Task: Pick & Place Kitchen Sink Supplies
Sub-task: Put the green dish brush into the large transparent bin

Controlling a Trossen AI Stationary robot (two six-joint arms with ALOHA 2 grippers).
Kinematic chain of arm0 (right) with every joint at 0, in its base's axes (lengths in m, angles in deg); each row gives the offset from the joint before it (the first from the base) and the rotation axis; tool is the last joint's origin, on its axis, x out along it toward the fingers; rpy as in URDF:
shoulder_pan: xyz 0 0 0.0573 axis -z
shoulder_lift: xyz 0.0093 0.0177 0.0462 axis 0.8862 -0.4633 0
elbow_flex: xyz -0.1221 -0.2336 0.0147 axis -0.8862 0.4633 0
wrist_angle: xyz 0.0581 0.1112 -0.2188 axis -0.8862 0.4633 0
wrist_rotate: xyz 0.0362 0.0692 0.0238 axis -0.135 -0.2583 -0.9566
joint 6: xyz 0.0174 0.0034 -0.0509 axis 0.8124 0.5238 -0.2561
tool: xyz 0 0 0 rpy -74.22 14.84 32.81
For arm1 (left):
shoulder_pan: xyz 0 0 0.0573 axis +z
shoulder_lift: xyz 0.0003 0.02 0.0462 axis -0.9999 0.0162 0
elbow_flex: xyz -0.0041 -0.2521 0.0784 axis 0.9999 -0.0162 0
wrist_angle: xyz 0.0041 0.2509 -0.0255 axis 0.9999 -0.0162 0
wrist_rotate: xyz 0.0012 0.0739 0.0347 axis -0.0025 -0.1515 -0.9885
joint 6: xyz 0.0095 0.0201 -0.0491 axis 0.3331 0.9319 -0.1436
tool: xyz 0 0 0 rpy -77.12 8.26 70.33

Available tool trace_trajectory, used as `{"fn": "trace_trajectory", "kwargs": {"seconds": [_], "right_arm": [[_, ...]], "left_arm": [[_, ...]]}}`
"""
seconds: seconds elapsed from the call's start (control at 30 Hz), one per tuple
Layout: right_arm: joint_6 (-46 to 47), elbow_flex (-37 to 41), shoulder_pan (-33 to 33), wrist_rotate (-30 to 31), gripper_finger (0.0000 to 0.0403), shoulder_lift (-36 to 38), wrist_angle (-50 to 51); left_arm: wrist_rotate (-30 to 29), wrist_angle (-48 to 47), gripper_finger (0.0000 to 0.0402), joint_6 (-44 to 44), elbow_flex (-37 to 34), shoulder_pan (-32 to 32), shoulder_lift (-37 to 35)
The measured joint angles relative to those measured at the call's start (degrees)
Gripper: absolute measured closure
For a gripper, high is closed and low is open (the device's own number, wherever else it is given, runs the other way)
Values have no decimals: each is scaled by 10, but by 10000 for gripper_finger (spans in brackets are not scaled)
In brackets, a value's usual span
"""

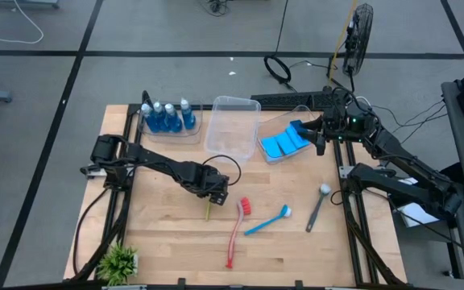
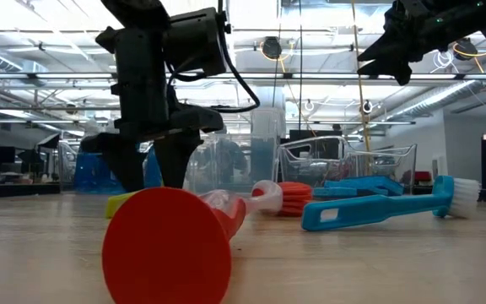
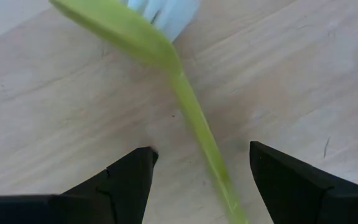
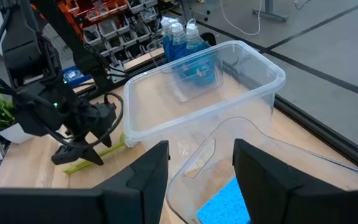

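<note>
Pincer point(image 3: 197, 180), left, open astride yellow-green brush point(image 3: 194, 118), seemingly untouched.

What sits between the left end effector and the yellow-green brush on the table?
Nothing visible: the open left end effector straddles the yellow-green brush handle, bare wood on both sides.

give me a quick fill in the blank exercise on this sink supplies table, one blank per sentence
1. The left tool stands open astride the handle of the ____ brush.
2. The bottles of blue liquid stand in a clear ____.
3. The right tool hovers above the tub holding the blue ____.
4. The red brush lies beside the ____ brush, on the wooden table.

Missing words: yellow-green; tub; sponges; blue
</note>
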Motion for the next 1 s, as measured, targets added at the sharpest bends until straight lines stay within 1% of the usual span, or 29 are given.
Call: {"fn": "trace_trajectory", "kwargs": {"seconds": [0.1,0.2,0.63,0.7,0.83,0.9,1.0], "right_arm": [[0,0,0,0,234,0,3],[0,0,0,1,234,0,3],[1,0,0,0,234,0,3],[1,0,0,0,234,0,3],[2,0,0,0,234,0,2],[1,0,0,0,234,0,2],[1,0,0,0,234,0,2]], "left_arm": [[0,-3,138,-6,0,0,0],[8,-6,165,-11,0,1,0],[21,-13,379,-36,0,1,0],[32,-15,383,-36,0,1,0],[70,-39,374,-35,0,0,-8],[86,-71,377,-30,-1,-3,-23],[94,-113,383,-9,-1,-10,-57]]}}
